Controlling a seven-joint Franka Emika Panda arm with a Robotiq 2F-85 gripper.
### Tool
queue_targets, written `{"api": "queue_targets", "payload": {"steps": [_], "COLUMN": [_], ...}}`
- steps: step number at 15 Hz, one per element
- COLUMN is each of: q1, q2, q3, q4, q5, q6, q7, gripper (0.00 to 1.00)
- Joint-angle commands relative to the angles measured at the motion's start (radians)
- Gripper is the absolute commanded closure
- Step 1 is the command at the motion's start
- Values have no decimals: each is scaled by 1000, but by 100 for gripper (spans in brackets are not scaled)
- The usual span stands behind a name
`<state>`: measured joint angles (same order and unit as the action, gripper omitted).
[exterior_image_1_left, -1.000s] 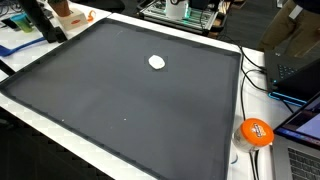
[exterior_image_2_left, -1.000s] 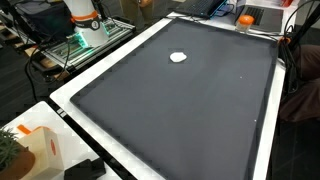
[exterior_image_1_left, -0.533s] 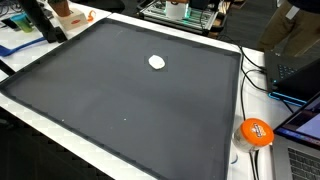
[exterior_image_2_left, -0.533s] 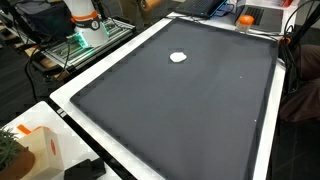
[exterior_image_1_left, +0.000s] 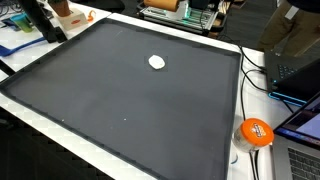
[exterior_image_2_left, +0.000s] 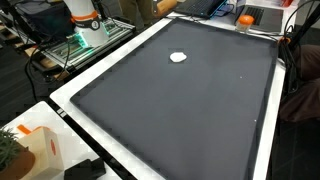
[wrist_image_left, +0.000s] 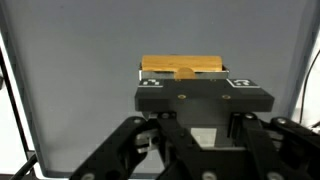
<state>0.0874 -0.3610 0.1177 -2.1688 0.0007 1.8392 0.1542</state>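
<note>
In the wrist view my gripper (wrist_image_left: 184, 82) is shut on a light wooden roller (wrist_image_left: 180, 67), which sticks out beyond the black fingertips. Behind it lies the dark grey mat (wrist_image_left: 80, 60). In both exterior views only a brown piece of the wooden roller (exterior_image_1_left: 166, 5) (exterior_image_2_left: 165, 8) shows at the top edge, over the far side of the table; the gripper itself is barely seen there. A small white round object (exterior_image_1_left: 157, 62) (exterior_image_2_left: 178, 57) lies on the black mat (exterior_image_1_left: 120, 100) (exterior_image_2_left: 190, 110), well apart from the gripper.
An orange round object (exterior_image_1_left: 255, 132) (exterior_image_2_left: 245, 18) sits off the mat beside cables and a laptop (exterior_image_1_left: 300, 75). The white and orange robot base (exterior_image_2_left: 85, 20) stands past one edge. A white box (exterior_image_2_left: 40, 150) sits at a near corner.
The brown roller has been carried sideways in my gripper and now shows at the top edge of both exterior views. The white object and the mat have not moved.
</note>
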Motion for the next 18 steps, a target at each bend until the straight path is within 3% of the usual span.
{"api": "queue_targets", "payload": {"steps": [1,7,10,11,12,13,18], "q1": [-9,-23,-32,-21,-23,-25,-27], "q2": [-10,-9,4,6,9,13,28], "q3": [10,19,26,14,16,17,19], "q4": [-6,-22,-11,-8,-8,-8,-3], "q5": [-25,-53,-75,-48,-55,-57,-57], "q6": [28,142,109,121,120,120,142], "q7": [23,108,137,103,110,114,133], "gripper": [78,78,78,53,53,78,78]}}
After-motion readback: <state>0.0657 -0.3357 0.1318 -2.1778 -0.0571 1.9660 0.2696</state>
